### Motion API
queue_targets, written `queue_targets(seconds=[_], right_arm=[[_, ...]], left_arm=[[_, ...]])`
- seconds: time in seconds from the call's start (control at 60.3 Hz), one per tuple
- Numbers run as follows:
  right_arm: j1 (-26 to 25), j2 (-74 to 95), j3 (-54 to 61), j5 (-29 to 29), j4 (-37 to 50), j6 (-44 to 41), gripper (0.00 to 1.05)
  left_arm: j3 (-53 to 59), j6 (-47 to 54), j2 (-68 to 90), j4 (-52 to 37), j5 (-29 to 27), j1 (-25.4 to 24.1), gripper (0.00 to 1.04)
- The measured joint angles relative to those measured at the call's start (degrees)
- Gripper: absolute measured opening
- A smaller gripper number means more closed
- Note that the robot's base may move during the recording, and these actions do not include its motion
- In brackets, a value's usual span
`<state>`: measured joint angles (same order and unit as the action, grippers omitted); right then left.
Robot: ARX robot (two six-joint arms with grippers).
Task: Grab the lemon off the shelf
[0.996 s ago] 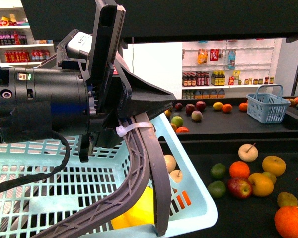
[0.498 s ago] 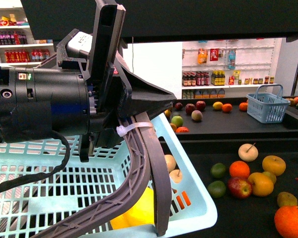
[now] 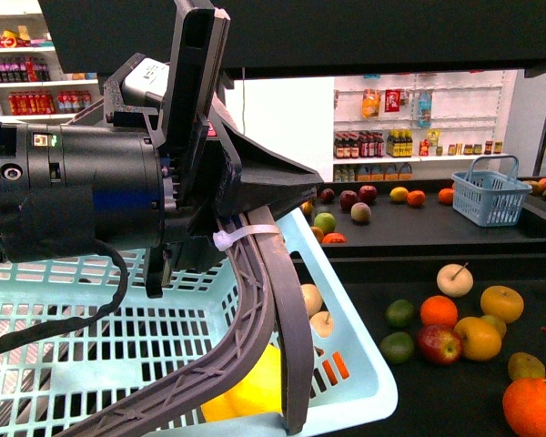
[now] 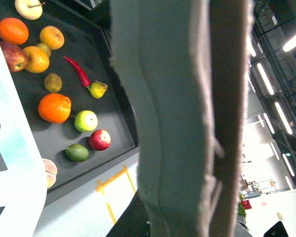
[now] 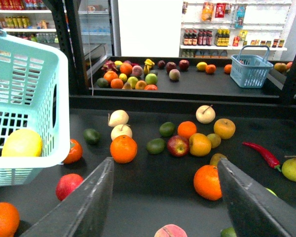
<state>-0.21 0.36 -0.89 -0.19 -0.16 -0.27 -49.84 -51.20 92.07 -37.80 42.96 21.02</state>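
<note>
Right gripper [image 5: 165,207] spread wide, holding nothing; left gripper's grip we cannot tell. Lemon [image 5: 22,142] lies inside the pale basket [image 5: 37,64], off the shelf [image 5: 153,197]. Pick looks done.

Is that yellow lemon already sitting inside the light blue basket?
Yes, in the right wrist view the lemon lies inside the light blue basket, showing through its open top.

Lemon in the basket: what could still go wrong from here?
Whether the left gripper grips the basket we cannot tell; if it does, a slip could tip it and spill the lemon. The open right gripper hangs low over the shelf, so a careless retreat might knock the orange.
</note>
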Motion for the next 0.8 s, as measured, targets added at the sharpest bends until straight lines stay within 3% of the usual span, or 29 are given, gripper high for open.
queue_targets(seconds=[0.216,0.481,0.664,0.797], right_arm=[[0.00,-0.02,0.00,0.00,0.00,0.02,0.98],[0.00,-0.02,0.00,0.00,0.00,0.07,0.97],[0.00,-0.04,0.00,0.00,0.00,0.07,0.97],[0.00,-0.04,0.00,0.00,0.00,0.07,0.97]], left_arm=[[0.00,-0.02,0.00,0.00,0.02,0.00,0.07],[0.00,-0.02,0.00,0.00,-0.02,0.00,0.07],[-0.04,-7.21,0.87,-4.85,-17.55,-0.83,0.07],[-1.73,-12.09,3.58,-12.46,-23.89,-5.81,0.07]])
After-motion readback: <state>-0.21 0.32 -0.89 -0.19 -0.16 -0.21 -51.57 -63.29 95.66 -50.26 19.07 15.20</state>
